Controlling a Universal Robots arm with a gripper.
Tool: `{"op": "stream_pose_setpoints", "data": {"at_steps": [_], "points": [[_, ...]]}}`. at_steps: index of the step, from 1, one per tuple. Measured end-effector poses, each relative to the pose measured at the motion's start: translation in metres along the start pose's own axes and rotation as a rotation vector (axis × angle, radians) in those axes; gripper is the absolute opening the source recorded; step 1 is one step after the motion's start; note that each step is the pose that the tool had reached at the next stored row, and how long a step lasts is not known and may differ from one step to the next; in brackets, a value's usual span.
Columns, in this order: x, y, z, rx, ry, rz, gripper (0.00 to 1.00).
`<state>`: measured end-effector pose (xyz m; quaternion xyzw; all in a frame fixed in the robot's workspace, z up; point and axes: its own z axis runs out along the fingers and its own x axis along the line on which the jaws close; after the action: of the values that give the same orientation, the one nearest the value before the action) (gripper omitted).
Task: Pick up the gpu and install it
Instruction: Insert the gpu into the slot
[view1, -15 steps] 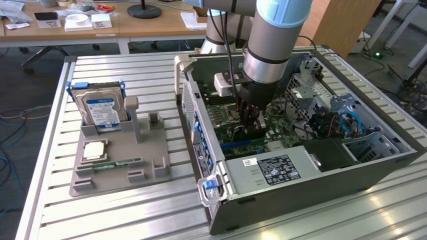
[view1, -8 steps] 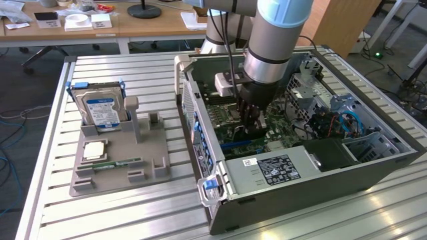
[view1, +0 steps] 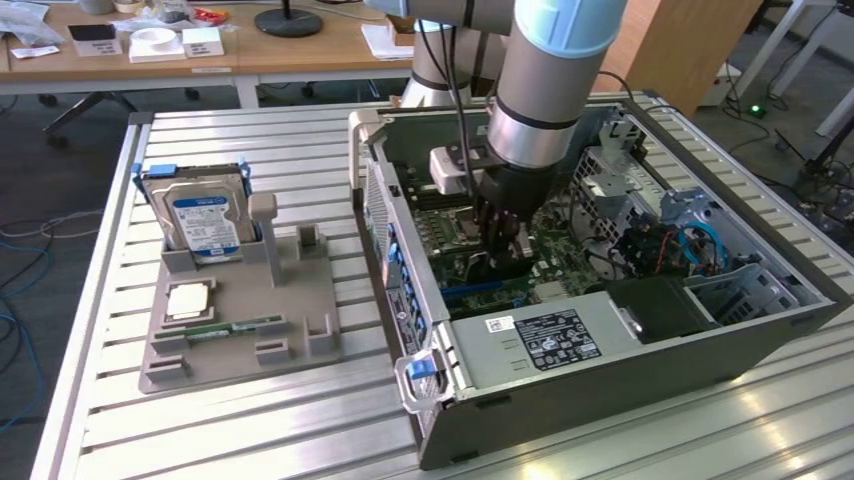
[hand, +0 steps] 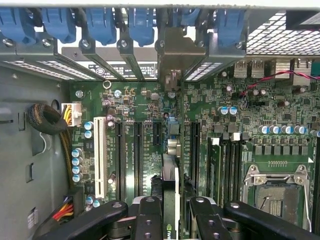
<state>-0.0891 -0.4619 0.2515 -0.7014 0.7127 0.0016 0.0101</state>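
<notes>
Inside the open computer case (view1: 400, 250), my gripper (view1: 502, 262) reaches down over the green motherboard (hand: 135, 100). It is shut on the gpu (hand: 170, 172), which stands on edge between my two black fingers (hand: 149, 220). The card runs along the row of black expansion slots (hand: 137, 155). Its pale metal bracket (hand: 172, 52) sits against the case's rear slot openings, under the blue latches (hand: 141, 22). Whether the card's lower edge is in a slot is hidden. In the exterior view the gpu (view1: 505, 272) shows as a dark strip below my fingers.
A grey fixture (view1: 240, 340) left of the case holds a silver hard drive (view1: 200, 215) with a blue label, a green memory stick (view1: 240, 327) and a square chip (view1: 190, 300). The power supply (view1: 561, 335) and drive cages (view1: 681, 215) crowd the case. The CPU socket (hand: 277, 187) lies beside the slots.
</notes>
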Motion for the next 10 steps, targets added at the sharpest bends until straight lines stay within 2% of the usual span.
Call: {"op": "stream_pose_setpoints", "data": {"at_steps": [10], "points": [[0.0, 0.0011, 0.002, 0.0, 0.0002, 0.004, 0.26]]}}
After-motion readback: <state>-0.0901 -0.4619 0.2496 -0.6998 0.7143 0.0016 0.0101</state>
